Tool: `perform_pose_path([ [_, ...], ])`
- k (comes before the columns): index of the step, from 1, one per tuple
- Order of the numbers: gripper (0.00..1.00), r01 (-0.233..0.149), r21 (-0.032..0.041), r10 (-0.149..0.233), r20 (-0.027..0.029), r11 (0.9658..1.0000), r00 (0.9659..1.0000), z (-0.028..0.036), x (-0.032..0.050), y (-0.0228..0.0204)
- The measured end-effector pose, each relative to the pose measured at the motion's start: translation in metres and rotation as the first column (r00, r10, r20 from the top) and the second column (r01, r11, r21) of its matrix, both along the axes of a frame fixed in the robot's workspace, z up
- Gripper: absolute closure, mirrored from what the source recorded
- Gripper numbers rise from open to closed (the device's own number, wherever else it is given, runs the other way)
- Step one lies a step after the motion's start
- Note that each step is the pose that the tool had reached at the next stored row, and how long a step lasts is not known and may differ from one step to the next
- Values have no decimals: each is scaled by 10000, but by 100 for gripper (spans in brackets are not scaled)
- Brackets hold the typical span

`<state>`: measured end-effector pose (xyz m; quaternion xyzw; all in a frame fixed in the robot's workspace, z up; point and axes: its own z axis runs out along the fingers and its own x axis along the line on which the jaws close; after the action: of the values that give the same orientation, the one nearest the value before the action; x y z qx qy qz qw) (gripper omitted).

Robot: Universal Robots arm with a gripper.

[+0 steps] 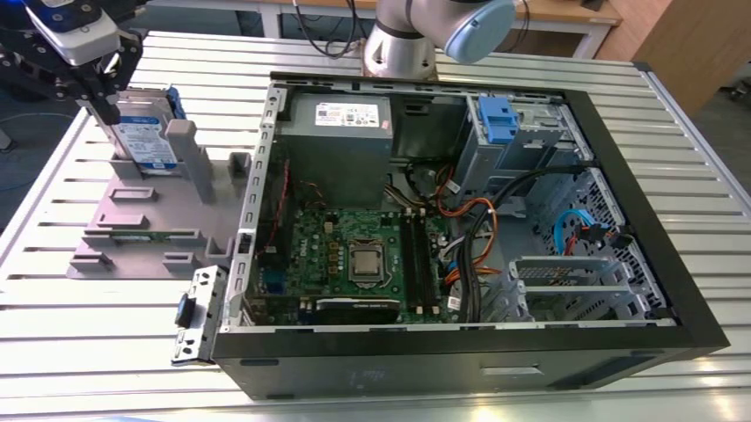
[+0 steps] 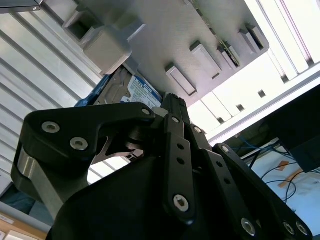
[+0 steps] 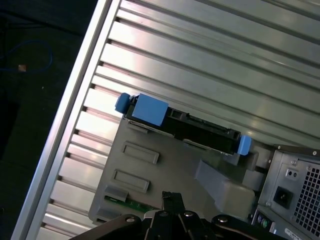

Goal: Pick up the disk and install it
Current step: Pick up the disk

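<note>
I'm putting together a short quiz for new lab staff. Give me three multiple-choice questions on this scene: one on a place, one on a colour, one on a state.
1. Where is the disk?
A) on the floor
B) in the grey stand
C) flat on the table slats

2. What colour is the bracket around the disk?
A) red
B) green
C) blue

3. How is the computer case?
A) side open
B) side shut
C) wrapped in plastic

Answers:
1 B: in the exterior view the disk stands on edge in the stand, to the exterior view's left of the case.
2 C: the bracket shows blue at both ends of the disk in the first wrist view.
3 A: the circuit board inside is in plain sight.
</note>
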<state>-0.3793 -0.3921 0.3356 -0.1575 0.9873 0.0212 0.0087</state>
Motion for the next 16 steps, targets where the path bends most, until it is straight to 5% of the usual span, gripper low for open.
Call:
perform_pose_path([
  [16,89,-178,-1,178,0,9998,9998,0,0,0],
])
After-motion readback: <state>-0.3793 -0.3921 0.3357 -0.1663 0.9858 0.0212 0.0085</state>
